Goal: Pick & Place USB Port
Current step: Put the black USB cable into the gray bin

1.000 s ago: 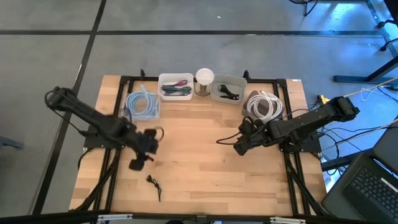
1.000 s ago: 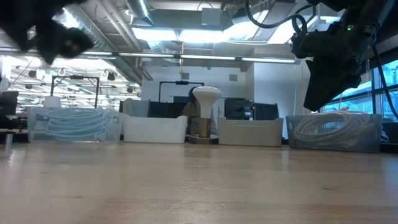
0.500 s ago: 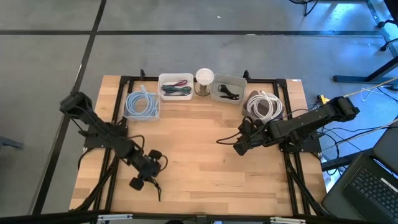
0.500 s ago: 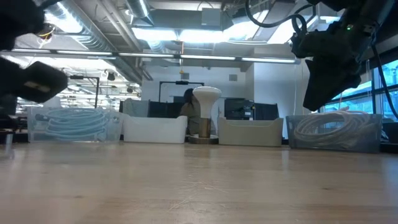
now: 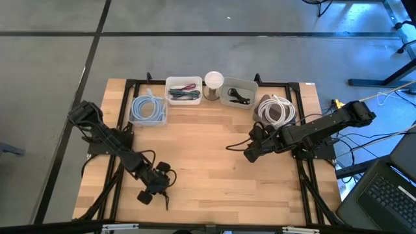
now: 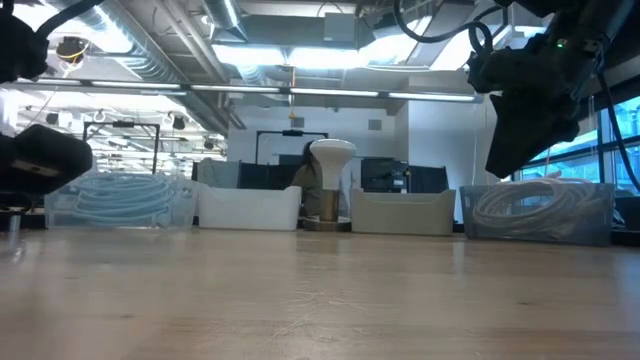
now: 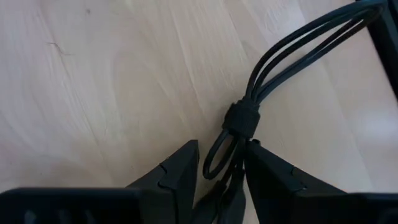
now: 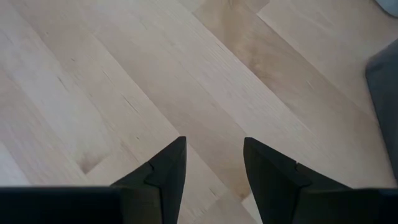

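Note:
A black USB cable [image 7: 249,106], bundled with a black strap [image 7: 241,117], lies flat on the wood near the table's front left [image 5: 166,203]. My left gripper [image 7: 221,177] stands open and low over it, slanting down. Its two fingers sit on either side of the bundle's looped end [image 7: 214,158]. In the high view the left gripper [image 5: 155,190] covers most of the cable. My right gripper [image 8: 214,165] hangs open above bare wood at the table's right centre [image 5: 249,156], with nothing between its fingers. My left gripper has the cable's looped end [image 7: 214,158], just below the strap, between its open fingers. It comes from above, slanting down. I cannot tell whether either finger touches the cable. The cable lies on the table.
Along the far edge stand a bin of light-blue cable [image 5: 148,109], a white bin of coloured cables [image 5: 183,91], a white-topped cylinder [image 5: 214,83], a bin with a black item [image 5: 238,94] and a bin of white cable [image 5: 276,110]. Bare wood lies between the arms.
My left gripper has come down and toward the table's near edge, ending over the black cable, and has slowed in the last half second. Its finger gap looks unchanged. The cable has stayed where it was.

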{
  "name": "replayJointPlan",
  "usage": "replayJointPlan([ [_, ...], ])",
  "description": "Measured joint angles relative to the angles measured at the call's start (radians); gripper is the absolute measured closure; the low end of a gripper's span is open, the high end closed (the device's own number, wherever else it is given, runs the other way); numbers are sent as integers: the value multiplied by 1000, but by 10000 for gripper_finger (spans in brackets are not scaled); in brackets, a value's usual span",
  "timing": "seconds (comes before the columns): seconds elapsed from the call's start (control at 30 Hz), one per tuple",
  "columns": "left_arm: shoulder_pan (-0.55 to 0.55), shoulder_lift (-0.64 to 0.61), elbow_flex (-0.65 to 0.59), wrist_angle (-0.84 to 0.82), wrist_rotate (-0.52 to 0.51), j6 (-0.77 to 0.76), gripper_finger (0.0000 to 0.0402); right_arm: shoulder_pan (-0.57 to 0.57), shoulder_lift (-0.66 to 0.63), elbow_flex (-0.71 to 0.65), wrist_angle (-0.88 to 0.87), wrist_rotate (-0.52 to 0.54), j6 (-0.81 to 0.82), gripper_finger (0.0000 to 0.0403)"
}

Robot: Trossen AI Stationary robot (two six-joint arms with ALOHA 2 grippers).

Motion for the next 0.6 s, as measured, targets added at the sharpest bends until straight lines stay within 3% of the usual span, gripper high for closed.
replayJointPlan([
  [0.1,0,2,0,1,-19,26,302,0,0,0,3,0,0,240],
  [0.23,2,5,9,-9,-55,27,376,0,0,0,12,0,0,240],
  [0.37,14,-1,18,-7,-100,34,384,0,0,0,14,1,0,240],
  [0.6,100,-125,14,-10,-505,240,385,-1,0,0,74,15,-10,240],
])
